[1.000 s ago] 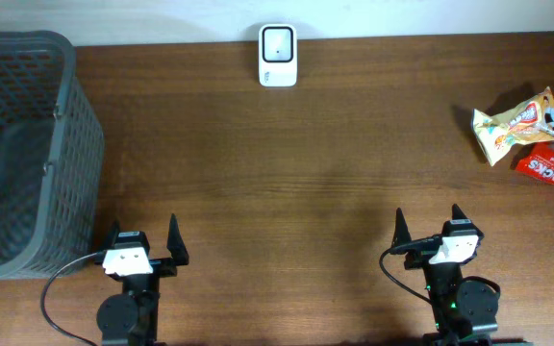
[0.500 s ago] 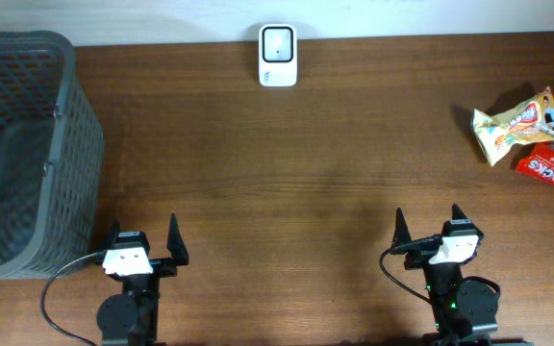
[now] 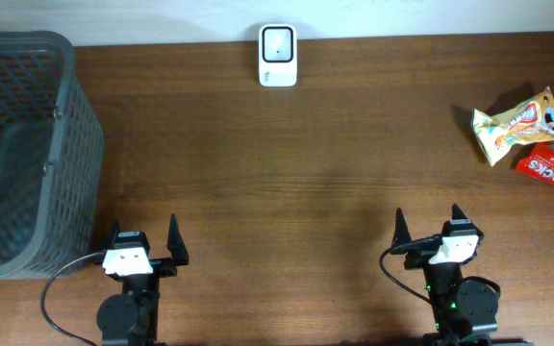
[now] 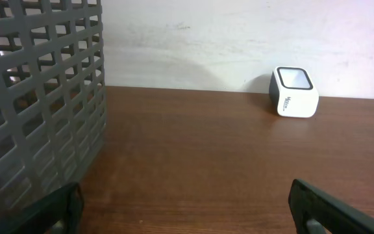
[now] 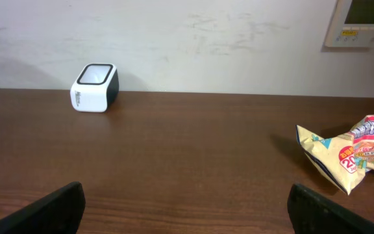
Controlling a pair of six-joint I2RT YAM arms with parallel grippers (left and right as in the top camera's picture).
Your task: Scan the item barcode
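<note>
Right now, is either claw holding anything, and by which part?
Nothing is held. The left claw and right claw both stand open and empty, and the yellow snack bag lies well apart from them on the right.

There is one worktop (image 3: 306, 163), and on it one white barcode scanner (image 3: 278, 56), one grey mesh basket (image 3: 27, 144), one yellow-orange snack bag (image 3: 519, 123) and one red snack pack (image 3: 546, 165), so two packets that can be told apart; a sliver at the frame edge beside them cannot be counted. Two claws show, one left claw (image 3: 144, 235) and one right claw (image 3: 428, 229), and one wall panel (image 5: 363, 23)
</note>
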